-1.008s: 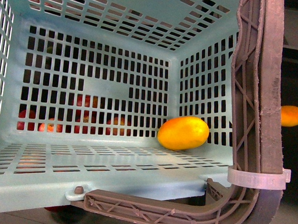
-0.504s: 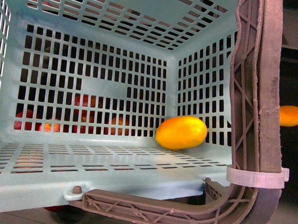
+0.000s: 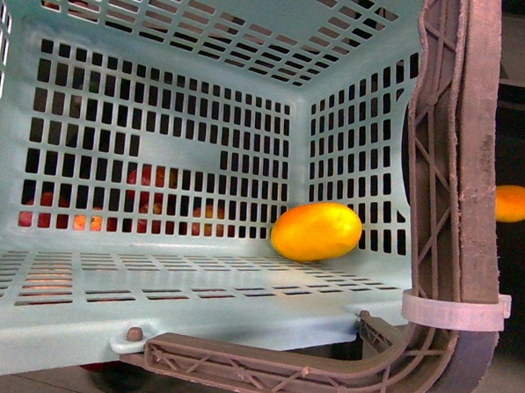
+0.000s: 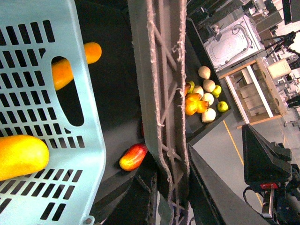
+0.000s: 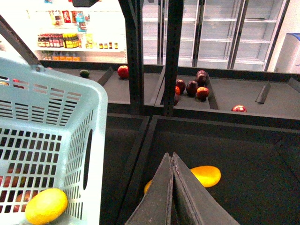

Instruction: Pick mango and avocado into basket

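Note:
The aqua basket (image 3: 151,305) fills the front view, tipped so I look into its slotted inside. The yellow-orange mango (image 3: 317,232) lies in its far right corner. My left gripper (image 4: 169,190) is shut on the brown-grey handle (image 4: 161,93); the basket wall (image 4: 47,93) and mango (image 4: 21,156) show beside it. My right gripper (image 5: 171,157) is shut on nothing, above a dark tray, to the right of the basket (image 5: 56,122) with the mango (image 5: 46,206) in it. The small dark green avocado (image 5: 84,73) lies on the far shelf.
Two yellow-orange fruits (image 5: 206,175) lie in the dark tray under the right gripper, one half hidden. A red-blushed mango (image 4: 133,156) lies beside the handle. Red and dark apples (image 5: 192,87) sit on the back shelf behind black uprights (image 5: 172,56). A zip tie (image 3: 455,310) binds the handle.
In the front view the basket has shifted slightly, and the mango inside sits a little further left than a second ago.

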You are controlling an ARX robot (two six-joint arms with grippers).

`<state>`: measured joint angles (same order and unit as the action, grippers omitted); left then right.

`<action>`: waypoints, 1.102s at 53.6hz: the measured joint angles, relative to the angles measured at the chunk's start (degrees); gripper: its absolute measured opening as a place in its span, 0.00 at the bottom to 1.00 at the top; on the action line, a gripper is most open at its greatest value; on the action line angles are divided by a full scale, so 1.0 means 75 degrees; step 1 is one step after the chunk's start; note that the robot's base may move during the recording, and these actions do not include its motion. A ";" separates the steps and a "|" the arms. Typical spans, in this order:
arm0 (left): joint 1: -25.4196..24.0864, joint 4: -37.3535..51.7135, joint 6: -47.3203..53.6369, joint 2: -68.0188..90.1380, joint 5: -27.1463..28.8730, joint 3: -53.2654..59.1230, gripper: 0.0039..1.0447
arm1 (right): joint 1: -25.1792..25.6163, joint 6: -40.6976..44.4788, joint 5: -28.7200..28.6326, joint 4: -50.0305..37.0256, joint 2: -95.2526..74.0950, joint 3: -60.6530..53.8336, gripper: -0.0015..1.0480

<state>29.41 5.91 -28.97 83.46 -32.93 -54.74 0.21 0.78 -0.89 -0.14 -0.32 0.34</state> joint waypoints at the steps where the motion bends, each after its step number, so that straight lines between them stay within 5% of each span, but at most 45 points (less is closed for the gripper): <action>1: 0.0000 0.0000 0.0003 0.0000 0.0000 0.0000 0.13 | 0.0000 0.0000 0.0000 0.0000 0.0000 0.0000 0.17; 27: 0.0105 0.0003 0.0003 0.0003 -0.0154 -0.0009 0.13 | -0.0012 -0.0003 0.0020 0.0017 0.0009 0.0000 0.94; 59: -0.0009 0.0000 0.0003 0.0015 0.0055 -0.0006 0.13 | -0.0015 0.0009 0.0009 0.0020 0.0009 0.0000 0.93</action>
<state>29.34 5.91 -28.95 83.57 -32.51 -54.78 0.10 0.84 -0.82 0.01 -0.25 0.34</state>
